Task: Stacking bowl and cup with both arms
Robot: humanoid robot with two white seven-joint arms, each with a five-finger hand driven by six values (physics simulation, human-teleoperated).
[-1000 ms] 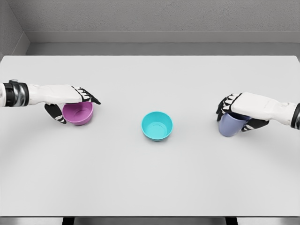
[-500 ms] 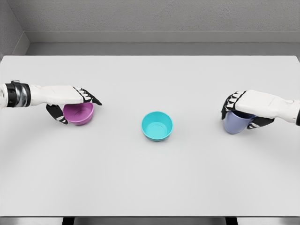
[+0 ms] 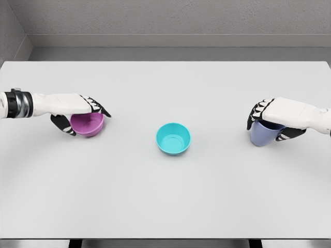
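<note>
two grasps are on: my left hand (image 3: 77, 109) wraps the purple bowl (image 3: 88, 124), well left of the teal bowl (image 3: 174, 139); my right hand (image 3: 274, 118) clamps the blue cup (image 3: 262, 135), well right of it. i'd carry the purple bowl level over the teal bowl first, then nest the cup.

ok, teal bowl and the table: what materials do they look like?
Teal bowl: probably matte plastic; uniform colour, thin rim, soft shading with no sharp highlights. Table: smooth pale grey matte top, no grain or reflections; laminate or painted, the render leaves it open.
</note>
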